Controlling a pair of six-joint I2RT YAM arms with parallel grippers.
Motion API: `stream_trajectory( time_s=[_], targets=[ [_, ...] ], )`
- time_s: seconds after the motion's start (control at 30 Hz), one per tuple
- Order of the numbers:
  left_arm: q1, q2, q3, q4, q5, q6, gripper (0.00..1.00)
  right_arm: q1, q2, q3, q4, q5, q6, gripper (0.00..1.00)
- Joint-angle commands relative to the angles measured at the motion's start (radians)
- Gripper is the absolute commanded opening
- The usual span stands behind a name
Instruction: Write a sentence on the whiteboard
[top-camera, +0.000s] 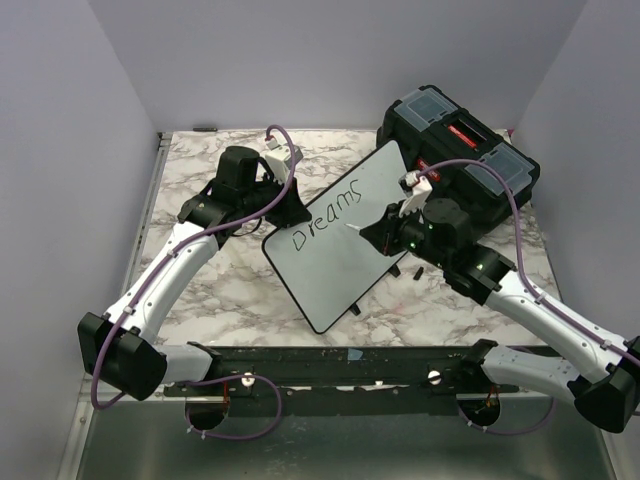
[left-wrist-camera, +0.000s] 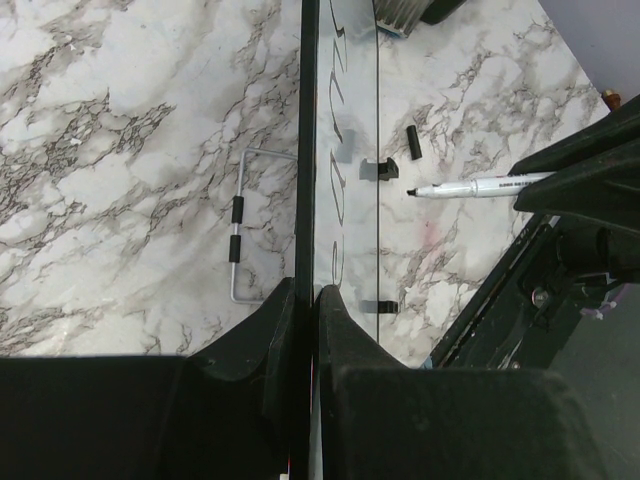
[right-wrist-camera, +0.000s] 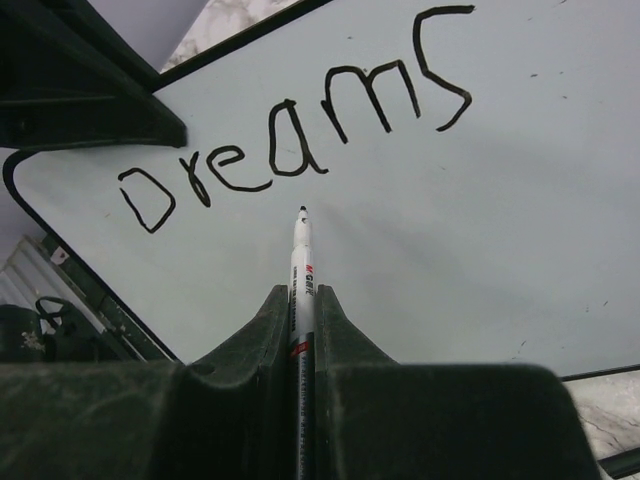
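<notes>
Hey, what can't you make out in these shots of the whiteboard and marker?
1. Right wrist view: whether the marker tip touches the whiteboard; the camera looks straight along it.
2. Left wrist view: the writing is unreadable, the board being edge-on.
3. Top view: how the left pincer grips, hidden under its wrist.
4. Right wrist view: most of the board's corners, cut off by the frame.

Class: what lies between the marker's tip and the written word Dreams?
Nothing but a bare strip of whiteboard, seen in the right wrist view, below the word Dreams and above the marker tip.
</notes>
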Motion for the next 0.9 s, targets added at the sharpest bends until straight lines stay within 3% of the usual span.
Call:
stream_trajectory(
  time_s=[0.0, 0.53, 0.87],
  targets=[
    [-0.031, 0.038, -0.024, -0.105, -0.058, 0.065, 0.0, 0.032, -0.013, -0.016, -0.032, -0.036, 0.015, 0.01],
    [-0.035, 0.044, -0.024, -0.11, -0.067, 0.065, 0.0, 0.269, 0.001, -0.01, -0.009, 0.117, -0.031, 0.01],
    [-0.036, 0.051, -0.022, -0.112, -0.076, 0.066, 0.0, 0.337, 0.054, -0.005, 0.026, 0.136, -0.037, 0.01]
  ],
)
